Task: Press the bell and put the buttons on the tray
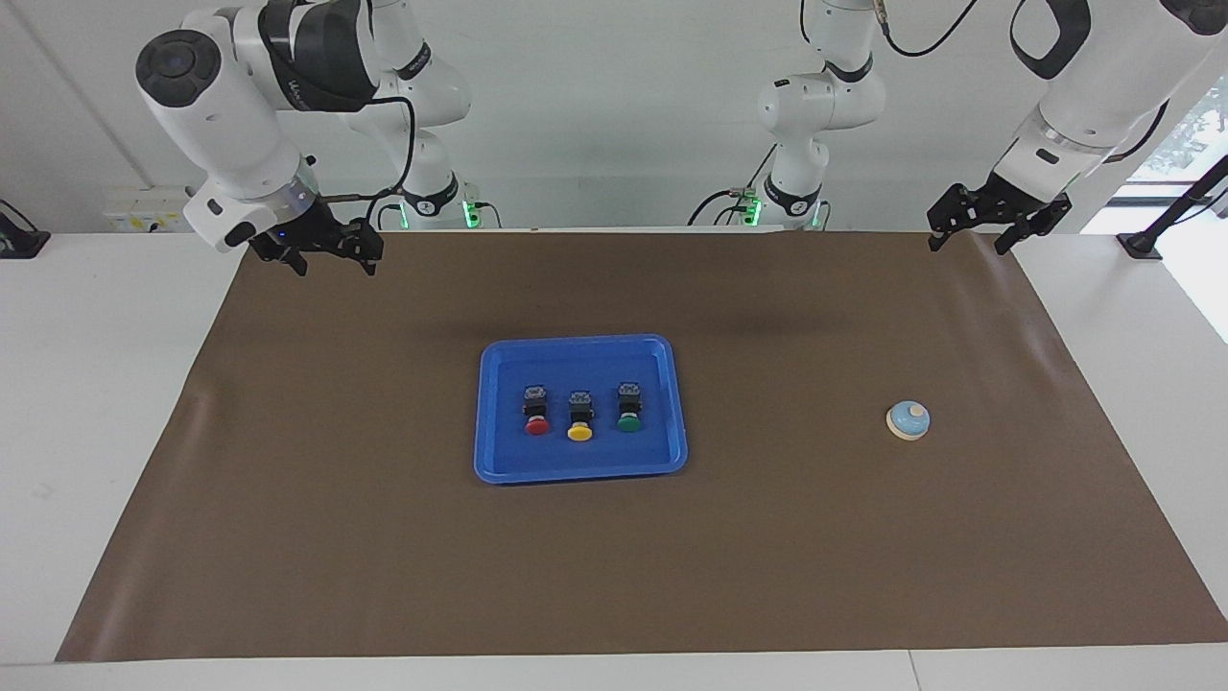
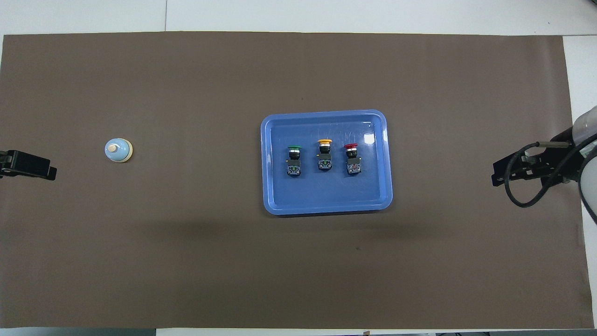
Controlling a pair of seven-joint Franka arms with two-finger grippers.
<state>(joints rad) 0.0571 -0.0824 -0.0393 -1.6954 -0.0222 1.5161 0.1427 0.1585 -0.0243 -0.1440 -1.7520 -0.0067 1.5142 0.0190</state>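
The blue tray (image 1: 579, 459) (image 2: 326, 198) lies mid-table with all three buttons lying in it in a row: red (image 1: 537, 413) (image 2: 352, 159), yellow (image 1: 579, 418) (image 2: 324, 155) and green (image 1: 629, 410) (image 2: 294, 161). The light-blue bell (image 1: 908, 420) (image 2: 118, 150) stands alone on the mat toward the left arm's end. My right gripper (image 1: 334, 261) (image 2: 495, 175) hangs open and empty over the mat at the right arm's end. Over the mat's edge at its own end, my left gripper (image 1: 967, 242) (image 2: 46, 168) is open with nothing in it, well apart from the bell.
A brown mat (image 1: 384, 537) covers most of the white table (image 1: 96, 403). The two arm bases (image 1: 787, 202) stand at the robots' edge of the table. Nothing else lies on the mat.
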